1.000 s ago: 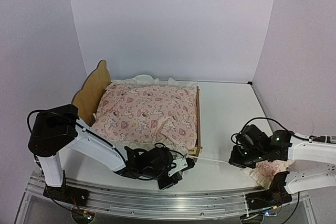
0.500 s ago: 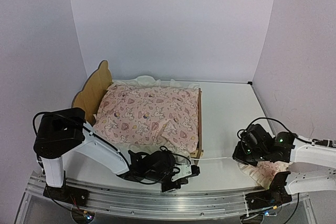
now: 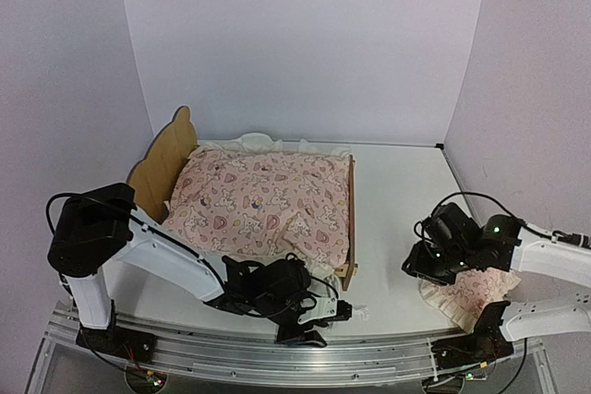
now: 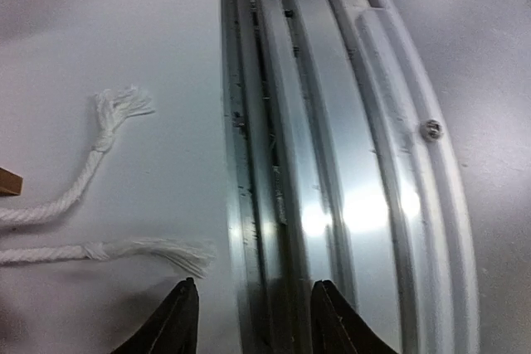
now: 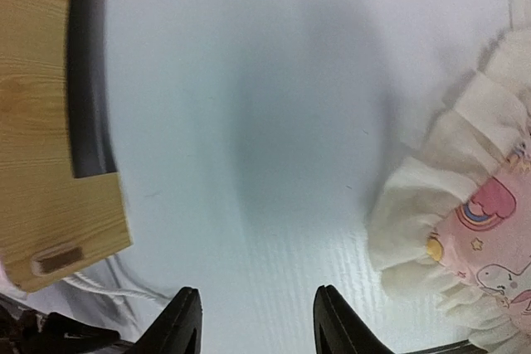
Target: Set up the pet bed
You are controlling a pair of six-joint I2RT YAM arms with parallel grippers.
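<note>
Left of centre, pet bed (image 3: 169, 152) looks light, stiff plywood; hold by footboard (image 3: 351, 214). Left gripper (image 4: 253, 321), right gripper (image 5: 257, 321) spread, empty.

The pink cover (image 3: 263, 205) hides most of the pet bed (image 3: 166, 159).

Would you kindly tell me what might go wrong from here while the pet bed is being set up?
1. The frayed white rope ends lie loose right beside the metal rail. The open left gripper, low over that rail, might snag them or strike the rail.
2. The open right gripper hangs between a corner of the pet bed and the ruffled pillow. A poorly aimed grasp may bump the frame or catch only the ruffle.
</note>
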